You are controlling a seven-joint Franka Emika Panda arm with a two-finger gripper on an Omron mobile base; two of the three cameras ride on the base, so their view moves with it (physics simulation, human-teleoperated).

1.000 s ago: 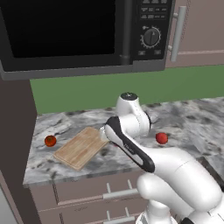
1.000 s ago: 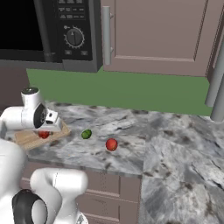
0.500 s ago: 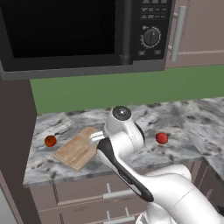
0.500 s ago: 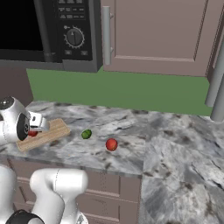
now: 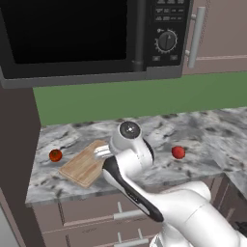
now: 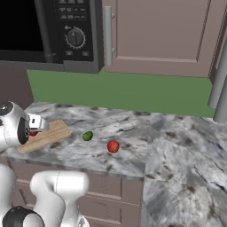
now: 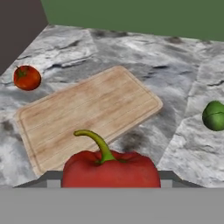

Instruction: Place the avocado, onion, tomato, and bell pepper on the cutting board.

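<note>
We see our pincer [image 7: 109,186] closed on the red pepper [image 7: 110,168], which sits at the bottom of the hand view with its curved green stem pointing up. The fingertips themselves show on either side of the pepper. It hangs over the near edge of the board [image 7: 87,116], and we cannot tell whether it touches the wood.

The board lies flat on the marbled grey surface [image 7: 131,48], at an angle to the surface's front edge. Its top is bare in the hand view. In the left base view the board [image 5: 84,164] is just left of our arm's wrist, and in the right base view the board [image 6: 46,135] is partly covered by the arm.

1 small red round item, the tomato [image 7: 27,77], rests on the surface just beyond the board's far left corner, apart from it; in the left base view it [image 5: 55,155] is near the dark wall.

The avocado [image 7: 214,116] lies on the surface to the right of the board, well clear of it, also seen in the right base view [image 6: 87,136].

Another red ball [image 6: 113,146] sits further right, beside the avocado [image 5: 178,152].
</note>
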